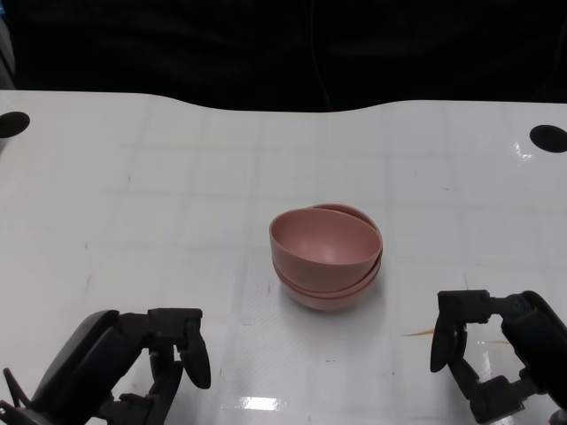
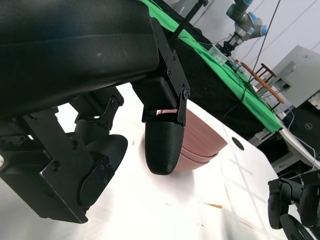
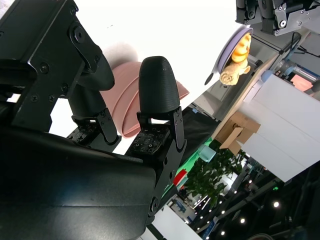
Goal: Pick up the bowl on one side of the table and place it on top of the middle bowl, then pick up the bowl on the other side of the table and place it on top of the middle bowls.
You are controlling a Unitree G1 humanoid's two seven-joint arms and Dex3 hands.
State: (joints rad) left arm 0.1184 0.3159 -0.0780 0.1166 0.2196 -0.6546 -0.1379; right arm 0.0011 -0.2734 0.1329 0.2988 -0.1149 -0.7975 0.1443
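Observation:
A stack of pink bowls (image 1: 326, 257) sits in the middle of the white table (image 1: 177, 195); the top bowl lies tilted in the ones under it. The stack shows past the fingers in the left wrist view (image 2: 200, 142) and the right wrist view (image 3: 127, 100). My left hand (image 1: 133, 367) hangs at the near left, fingers apart, holding nothing. My right hand (image 1: 496, 354) is at the near right, also with fingers apart and holding nothing. Both hands are well apart from the stack.
Two black round holes mark the table's far corners, one at the left (image 1: 12, 123) and one at the right (image 1: 547, 137). A small tan sliver (image 1: 421, 333) lies on the table near my right hand. A dark backdrop runs behind the far edge.

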